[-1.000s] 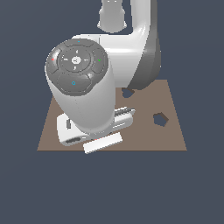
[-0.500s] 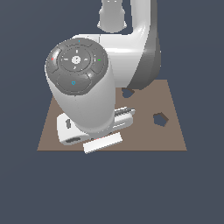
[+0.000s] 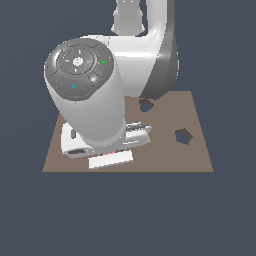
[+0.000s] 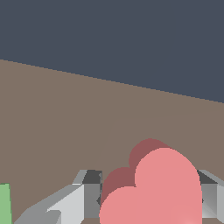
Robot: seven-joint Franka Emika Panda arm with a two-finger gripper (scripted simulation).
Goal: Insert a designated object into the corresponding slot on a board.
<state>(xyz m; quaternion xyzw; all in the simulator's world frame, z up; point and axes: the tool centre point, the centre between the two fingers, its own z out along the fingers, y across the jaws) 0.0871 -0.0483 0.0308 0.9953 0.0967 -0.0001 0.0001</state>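
Exterior view: the arm [image 3: 100, 90] hangs low over the brown board [image 3: 200, 155], hiding much of it; the lobed slot [image 3: 145, 105] and an angular hole [image 3: 183, 136] lie uncovered. Wrist view: the gripper [image 4: 148, 197] stands with a finger [image 4: 89, 194] on either side of the pink heart piece [image 4: 159, 192]; actual clamping cannot be told; a green piece [image 4: 4, 203] shows at the edge.

Matt pink heart [image 4: 164, 188], matt brown board [image 3: 197, 150], glossy white arm [image 3: 100, 115].
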